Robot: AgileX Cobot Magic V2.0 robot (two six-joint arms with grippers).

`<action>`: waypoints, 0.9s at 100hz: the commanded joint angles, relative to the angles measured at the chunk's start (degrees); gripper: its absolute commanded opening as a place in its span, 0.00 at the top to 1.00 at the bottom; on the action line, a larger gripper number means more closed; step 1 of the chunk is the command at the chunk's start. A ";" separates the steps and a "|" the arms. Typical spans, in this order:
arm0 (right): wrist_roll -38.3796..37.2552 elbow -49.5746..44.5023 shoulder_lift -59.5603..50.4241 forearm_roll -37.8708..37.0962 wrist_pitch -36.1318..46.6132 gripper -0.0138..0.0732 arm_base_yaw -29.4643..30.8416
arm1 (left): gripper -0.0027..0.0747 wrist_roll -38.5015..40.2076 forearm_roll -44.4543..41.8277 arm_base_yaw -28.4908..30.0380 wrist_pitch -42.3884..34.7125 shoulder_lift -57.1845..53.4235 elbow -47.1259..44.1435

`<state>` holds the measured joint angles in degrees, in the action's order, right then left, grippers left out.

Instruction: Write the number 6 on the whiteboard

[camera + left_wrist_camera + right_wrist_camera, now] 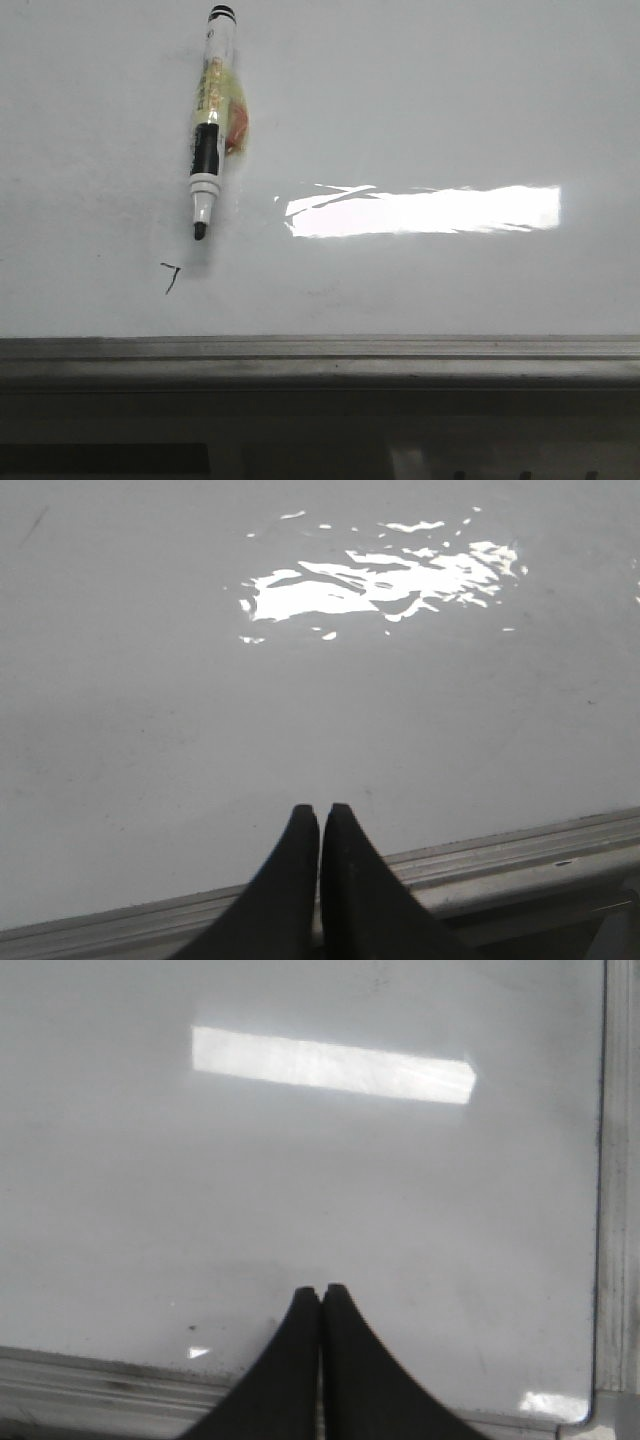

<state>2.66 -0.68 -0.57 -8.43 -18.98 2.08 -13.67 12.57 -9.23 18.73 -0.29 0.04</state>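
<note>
The whiteboard (pixel 420 120) fills most of the front view, a glossy white sheet lying flat with a bright rectangular glare (pixel 425 210) right of centre. A grey metal ledge (pixel 320 355) runs along its near edge. No number 6 stands on the board; the only ink is a tiny black scribble (pixel 171 277), shaped rather like a 7, low on the left side.

An uncapped marker (pixel 211 120) lies loose on the whiteboard in the left half, slightly tilted. Its black felt tip (pixel 199 231) points toward the near ledge and stops just above the scribble, close to it but apart. Its barrel is white with a yellowish label, a black band near the nib end and a black end cap at the far end. Beside the barrel shows a yellow and reddish patch, probably its reflection in the gloss; I cannot tell for sure.

Neither arm shows in the front view. In the left wrist view the left tool (pixel 320 812) hangs over bare board close to the ledge, its two dark fingers pressed together and gripping nothing. In the right wrist view the right tool (pixel 320 1291) is likewise clenched and empty, over bare board near the ledge and the board's framed corner (pixel 600 1410)
</note>
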 commanded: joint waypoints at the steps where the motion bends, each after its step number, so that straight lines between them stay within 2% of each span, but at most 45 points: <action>1: 0.08 -0.83 -0.94 -0.65 0.97 0.92 -0.20 | 0.99 0.67 0.67 0.18 -3.72 -1.61 -1.41; 21: 0.08 -0.83 -0.94 -0.89 3.92 0.92 -0.20 | 0.99 0.67 0.67 0.18 -3.98 -1.61 -1.41; 33: 0.08 -0.83 -0.94 0.19 10.39 0.92 -0.20 | 0.99 0.67 0.67 0.18 -4.68 -1.61 -1.41; 39: 0.08 -0.83 -0.94 4.51 15.61 0.92 -0.20 | 0.99 0.67 3.55 0.18 -5.58 -1.61 -1.41; 46: 0.08 -0.83 -0.94 9.71 20.55 0.92 -0.20 | 0.99 0.67 12.91 0.18 -8.04 -1.61 -1.41; 50: -0.07 -0.83 -0.94 14.96 24.09 0.92 -0.20 | 0.99 0.67 21.07 0.18 -10.63 -1.61 -1.41; 53: -0.29 -0.83 -0.94 20.29 25.70 0.92 -0.20 | 0.99 0.67 28.36 0.18 -12.39 -1.61 -1.41; 54: -0.29 -0.83 -0.94 21.35 26.16 0.92 -0.20 | 0.99 0.67 34.42 0.18 -13.19 -1.61 -1.41; 55: -0.29 -0.83 -0.94 23.27 26.32 0.92 -0.20 | 0.99 0.67 34.42 0.18 -13.55 -1.61 -1.41; 57: -0.29 -0.83 -0.94 24.92 26.43 0.92 -0.20 | 0.99 0.67 41.83 0.18 -14.78 -1.61 -1.41; 61: -0.29 -0.83 -0.94 28.37 26.32 0.92 -0.20 | 0.99 0.67 50.08 0.18 -17.23 -1.61 -1.41; 66: -0.29 -0.83 -0.94 30.84 25.76 0.92 -0.20 | 0.99 0.67 57.08 0.18 -19.90 -1.61 -1.41; 76: -0.29 -0.73 -0.94 34.55 25.00 0.92 -0.20 | 0.99 0.67 63.69 0.18 -21.71 -1.61 -1.41; 83: -0.29 0.33 -0.94 38.26 24.21 0.92 -0.20 | 0.99 0.57 63.57 0.18 -21.57 -1.61 -1.29; 90: -0.29 3.43 -0.94 38.27 20.58 0.92 -0.20 | 0.99 0.05 60.86 0.18 -19.25 -1.61 -0.06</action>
<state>2.44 -0.58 -0.57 28.09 0.97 2.08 -13.34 73.98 -9.23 -0.86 -0.29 0.04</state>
